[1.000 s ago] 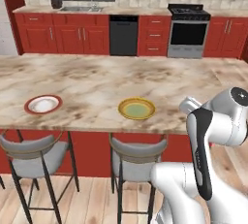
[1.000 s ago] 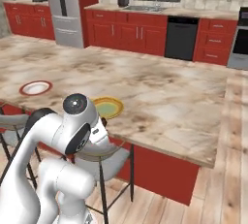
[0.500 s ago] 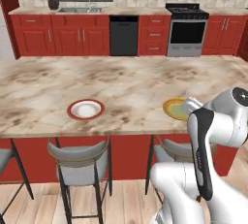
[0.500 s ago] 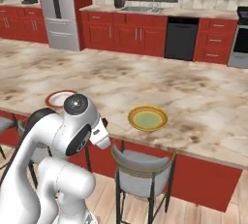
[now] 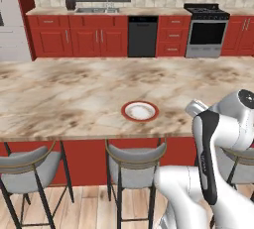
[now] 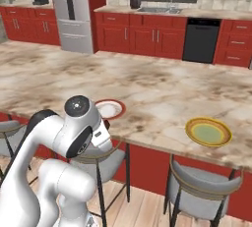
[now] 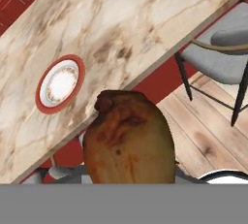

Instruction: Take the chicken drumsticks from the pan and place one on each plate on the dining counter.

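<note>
Gripping a chicken drumstick (image 7: 128,138) in the tool, red-rimmed plate (image 7: 59,83) on the dining counter (image 7: 121,34), yellow plate (image 6: 208,131) nearby

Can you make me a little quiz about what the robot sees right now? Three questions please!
1. True or false: the white plate with the red rim has food on it.
2. What fills the bottom of the hand view? A) a chicken drumstick B) a cup C) a spoon
3. The yellow plate sits on the ______ counter.

Key: 1 false; 2 A; 3 dining.
</note>
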Controlling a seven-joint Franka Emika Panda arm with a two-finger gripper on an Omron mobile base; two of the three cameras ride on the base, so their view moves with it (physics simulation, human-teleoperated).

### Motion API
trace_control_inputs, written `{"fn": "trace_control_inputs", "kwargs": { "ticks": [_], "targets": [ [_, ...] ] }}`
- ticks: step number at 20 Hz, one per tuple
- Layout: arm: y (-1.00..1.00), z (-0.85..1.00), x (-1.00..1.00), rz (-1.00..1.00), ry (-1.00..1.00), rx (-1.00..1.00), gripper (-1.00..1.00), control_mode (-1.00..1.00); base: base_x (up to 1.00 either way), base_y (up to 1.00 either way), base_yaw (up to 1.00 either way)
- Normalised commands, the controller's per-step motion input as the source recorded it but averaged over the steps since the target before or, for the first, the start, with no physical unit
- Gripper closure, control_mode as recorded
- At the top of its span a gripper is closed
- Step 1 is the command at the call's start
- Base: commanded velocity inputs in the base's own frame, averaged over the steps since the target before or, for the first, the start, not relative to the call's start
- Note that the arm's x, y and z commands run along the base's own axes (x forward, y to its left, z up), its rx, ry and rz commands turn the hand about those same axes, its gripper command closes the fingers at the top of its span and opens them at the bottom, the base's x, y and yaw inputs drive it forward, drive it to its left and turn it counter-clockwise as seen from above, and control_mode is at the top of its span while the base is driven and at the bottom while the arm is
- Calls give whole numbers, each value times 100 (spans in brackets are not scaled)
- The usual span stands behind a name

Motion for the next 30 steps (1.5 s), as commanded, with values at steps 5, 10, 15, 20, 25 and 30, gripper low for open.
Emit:
{"fn": "trace_control_inputs", "kwargs": {
  "ticks": [5,10,15,20,25,30],
  "targets": [
    [0,0,0,0,0,0,100,100,49,45,0],
    [0,0,0,0,0,0,100,100,61,23,0],
    [1,0,3,0,3,0,100,-100,23,14,0],
    [10,0,54,0,27,-5,100,-100,0,0,0],
    [4,0,83,0,36,-4,100,-100,0,0,0],
    [0,-23,78,0,22,-3,100,-100,0,0,0]
  ]
}}
